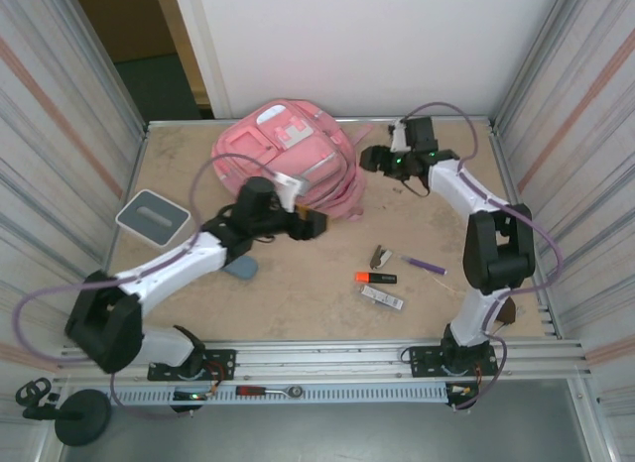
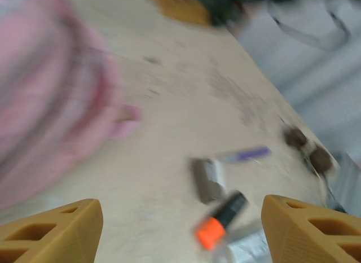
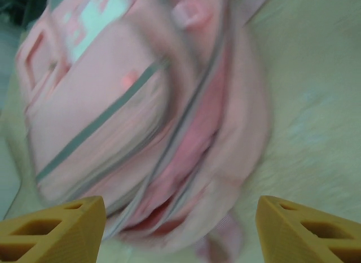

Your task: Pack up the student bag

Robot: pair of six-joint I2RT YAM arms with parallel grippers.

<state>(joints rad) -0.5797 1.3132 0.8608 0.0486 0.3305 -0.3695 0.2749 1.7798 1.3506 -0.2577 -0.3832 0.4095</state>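
Pink fabric student bag (image 1: 288, 150) lies flat at the far middle of the wooden table (image 1: 298, 313), front pockets facing up, with its white patch (image 1: 295, 133) toward the back wall. Pink straps (image 1: 347, 199) trail from its near right edge.

Left gripper (image 1: 314, 225) sits just off the bag's near edge, over bare table, between the bag and the loose stationery. In the left wrist view its jaws (image 2: 180, 232) stand spread wide with nothing between them. The bag (image 2: 45, 105) shows as a blur to one side.

Right gripper (image 1: 369, 160) is at the bag's right edge. The right wrist view looks down on the bag (image 3: 141, 116), with grey zip lines crossing the front. The jaws (image 3: 180, 229) are spread, with nothing in them. Contact with the fabric cannot be confirmed.

Loose items lie on the near right of the table, well apart from the bag:
- An orange-capped highlighter (image 1: 375, 278), black-bodied (image 2: 221, 219).
- A purple pen (image 1: 425, 265) beyond it (image 2: 245, 156).
- A small grey-brown item (image 1: 380, 256), too blurred to identify (image 2: 206, 178).
- A flat white packet (image 1: 382, 298) just beside the highlighter.

A grey flat case (image 1: 152, 214) lies at the table's left side. A blue object (image 1: 240, 269) lies partly under the left arm.
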